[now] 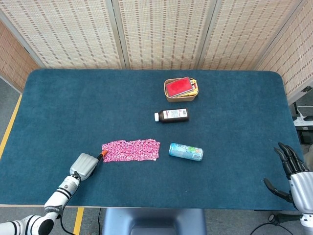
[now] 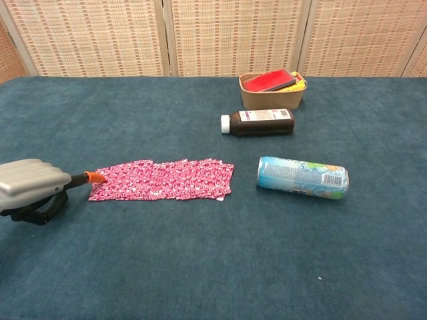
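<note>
Reaching in from the table's [image 1: 58, 112] seven-o'clock corner, the left hand [image 1: 84, 165] in the head view has its fingers curled under, one orange-tipped finger [image 1: 102, 154] stretched out and touching the near-left corner of the row of overlapping pink patterned cards [image 1: 130, 150], which lies flat toward two o'clock from it, its long axis running nine to three. The right hand [image 1: 291, 171] hangs off the table edge at four o'clock, fingers spread and holding nothing, well apart from the cards. Just beside the row's three-o'clock end lies a teal can [image 1: 186, 152] on its side; a brown bottle [image 1: 171, 115] and a basket [image 1: 181, 96] sit further toward twelve. In the chest view the left hand [image 2: 30, 183] sits at nine o'clock, its orange tip [image 2: 95, 177] on the row's [image 2: 163, 180] left corner, nothing between them; the can [image 2: 303, 178] lies past the row's far end, the bottle [image 2: 259, 123] and basket [image 2: 272, 98] beyond.
</note>
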